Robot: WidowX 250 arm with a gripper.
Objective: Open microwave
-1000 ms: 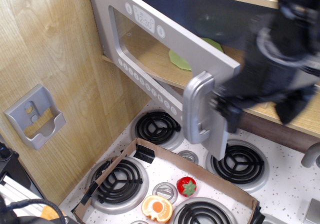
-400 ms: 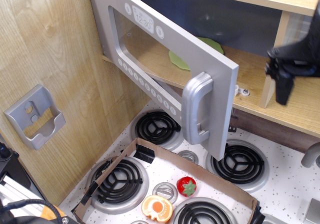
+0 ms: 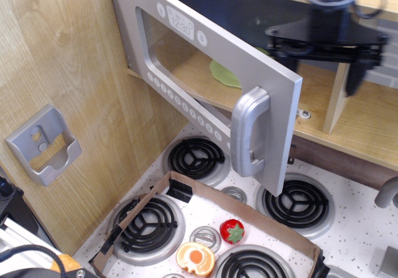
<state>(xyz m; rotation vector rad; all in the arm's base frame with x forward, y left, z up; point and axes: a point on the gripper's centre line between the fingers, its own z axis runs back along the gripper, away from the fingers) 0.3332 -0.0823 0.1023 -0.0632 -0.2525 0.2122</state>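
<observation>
The microwave's grey door (image 3: 205, 73) stands swung open to the left, with its clear window, clock display (image 3: 181, 25) and silver handle (image 3: 250, 132). Inside, a green plate (image 3: 225, 74) lies on the wooden floor of the cavity. My black gripper (image 3: 316, 57) hovers at the upper right, above the cavity's right part and behind the door's free edge. Its two fingers (image 3: 356, 73) point down, spread wide apart, holding nothing and touching nothing.
A toy stove with several black coil burners (image 3: 196, 157) lies below. A cardboard tray (image 3: 205, 197) on it holds a strawberry (image 3: 232, 231) and an orange piece (image 3: 196, 258). A grey wall holder (image 3: 43, 144) is on the left wooden panel. A wooden post (image 3: 336, 97) stands right of the cavity.
My gripper left the door's handle edge, went right and away, then came back up and left over the cavity. The door has swung slightly to the right.
</observation>
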